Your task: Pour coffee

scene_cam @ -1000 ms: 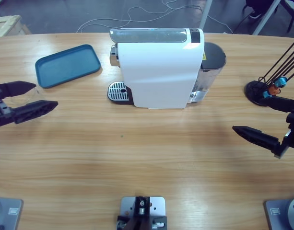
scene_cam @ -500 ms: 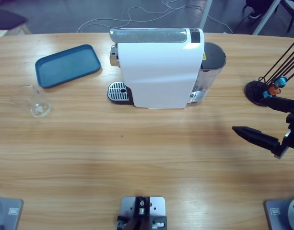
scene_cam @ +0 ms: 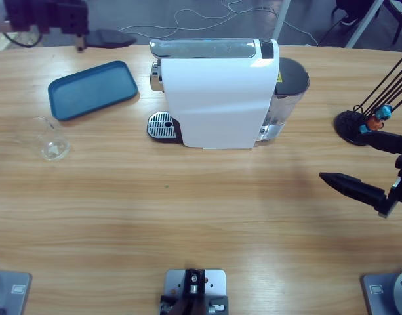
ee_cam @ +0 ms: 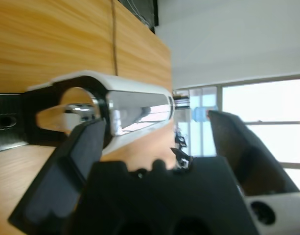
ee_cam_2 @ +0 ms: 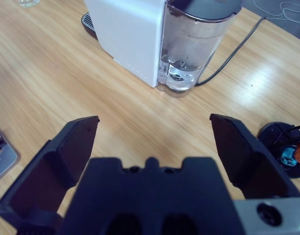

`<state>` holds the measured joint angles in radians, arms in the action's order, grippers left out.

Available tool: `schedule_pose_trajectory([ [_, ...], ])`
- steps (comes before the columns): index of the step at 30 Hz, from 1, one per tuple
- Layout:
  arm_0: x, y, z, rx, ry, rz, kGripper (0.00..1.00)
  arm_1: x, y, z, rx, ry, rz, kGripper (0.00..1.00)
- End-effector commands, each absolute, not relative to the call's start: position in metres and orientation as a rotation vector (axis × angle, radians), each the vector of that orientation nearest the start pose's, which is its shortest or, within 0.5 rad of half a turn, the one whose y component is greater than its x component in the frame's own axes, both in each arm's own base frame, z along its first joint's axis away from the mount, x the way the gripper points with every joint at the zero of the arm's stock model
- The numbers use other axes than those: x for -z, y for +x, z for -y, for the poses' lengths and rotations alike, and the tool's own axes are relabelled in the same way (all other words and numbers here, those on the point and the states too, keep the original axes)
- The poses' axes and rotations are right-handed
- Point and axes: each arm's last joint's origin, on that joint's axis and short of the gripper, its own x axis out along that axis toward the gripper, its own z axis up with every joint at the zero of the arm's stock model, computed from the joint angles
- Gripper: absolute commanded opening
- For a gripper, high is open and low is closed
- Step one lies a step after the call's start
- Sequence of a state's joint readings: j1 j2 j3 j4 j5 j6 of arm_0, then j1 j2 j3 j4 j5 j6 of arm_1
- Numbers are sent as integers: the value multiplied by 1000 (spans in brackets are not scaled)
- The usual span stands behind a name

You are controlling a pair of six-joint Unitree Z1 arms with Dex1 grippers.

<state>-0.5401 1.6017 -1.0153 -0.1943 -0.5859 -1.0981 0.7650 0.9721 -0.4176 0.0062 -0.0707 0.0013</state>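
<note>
White coffee machine (scene_cam: 217, 98) mid-table: left gripper (scene_cam: 96, 41), jaws spread, has swung from the glass cup (scene_cam: 51, 139) to the far-left edge; right gripper (scene_cam: 368, 164) waits open.

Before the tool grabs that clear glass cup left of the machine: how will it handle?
The glass cup looks thin-walled and empty, so probably light and fragile. Its smooth clear sides may slip in hard black jaws. It stands upright alone on the table, so a sideways nudge could tip it.

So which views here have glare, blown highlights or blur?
Left wrist view: windows blown out white, the coffee machine soft behind the left gripper. High view: evenly lit, with sheen on the table. Right wrist view: glare patch on the wood near the cable.
</note>
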Motion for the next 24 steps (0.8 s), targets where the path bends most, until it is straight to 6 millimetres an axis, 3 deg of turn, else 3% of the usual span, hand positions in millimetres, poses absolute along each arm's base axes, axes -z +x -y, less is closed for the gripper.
schedule_pose_trajectory([
  [1,-308,276,198,781,-996,-1074,885,-263,83,-77,-691,-228,-514,1000],
  [11,-302,265,175,731,-1008,-1062,885,-263,82,-76,-692,-226,-511,1000],
  [18,-301,278,183,765,-1015,-1039,885,-263,82,-76,-694,-227,-511,1000],
  [24,-295,278,188,769,-1013,-1063,885,-263,82,-76,-692,-226,-510,1000],
])
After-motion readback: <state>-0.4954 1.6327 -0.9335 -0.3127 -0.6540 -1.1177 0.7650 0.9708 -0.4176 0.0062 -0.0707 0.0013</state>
